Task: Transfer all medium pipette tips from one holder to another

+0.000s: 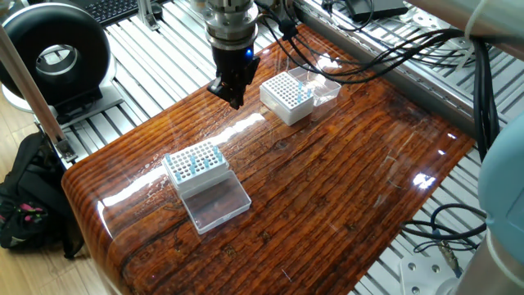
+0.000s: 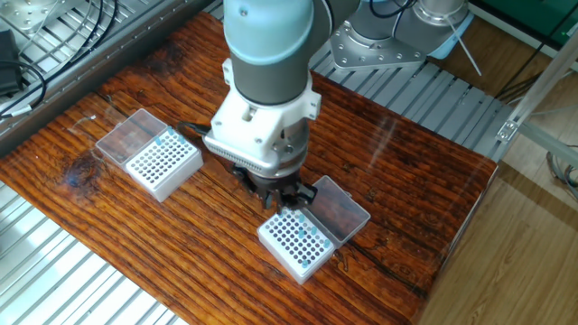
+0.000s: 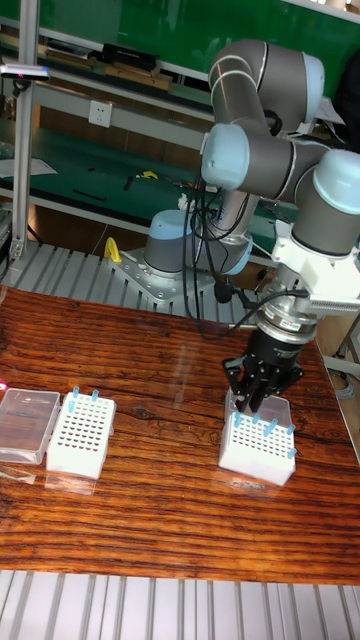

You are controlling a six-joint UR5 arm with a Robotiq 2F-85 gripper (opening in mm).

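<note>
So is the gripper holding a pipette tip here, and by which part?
No, it is holding none. The gripper hangs just over a white holder, but nothing sits between its fingertips.

Two tip holders well apart on table. In tall fixed view: one holder at left, open lid lying beside it on its left; other holder at right, gripper above its rear edge. Medium pipette tips stand in both holders.
</note>
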